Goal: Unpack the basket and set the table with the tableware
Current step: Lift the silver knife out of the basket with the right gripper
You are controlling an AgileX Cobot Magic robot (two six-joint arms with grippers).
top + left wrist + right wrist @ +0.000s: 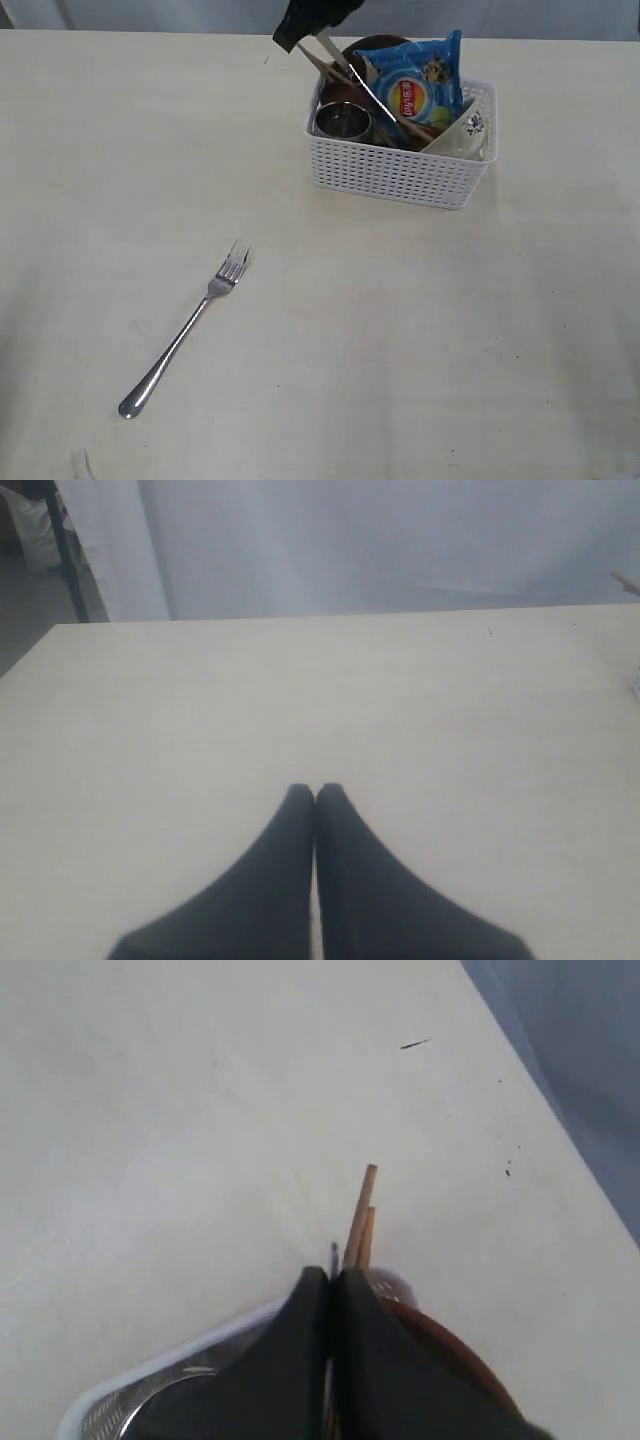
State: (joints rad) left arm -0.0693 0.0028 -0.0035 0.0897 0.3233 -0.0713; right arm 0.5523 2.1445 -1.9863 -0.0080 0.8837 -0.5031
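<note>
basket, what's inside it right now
Visible: steel cup, chopsticks, knife, blue chip bag, brown plate and off-white bowl. The bag covers most of the plate; the basket's bottom is hidden.

The left gripper [315, 796] has its two dark jaws pressed together above the pale cream bench [200, 710]. Behind the bench's far edge hangs a pale grey curtain [380, 540], with a dark pole [66, 555] beside it.

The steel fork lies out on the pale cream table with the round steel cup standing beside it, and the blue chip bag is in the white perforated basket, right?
Not the cup. The exterior view shows the round steel cup inside the white perforated basket, with the blue chip bag; the steel fork lies on the pale cream table.
</note>
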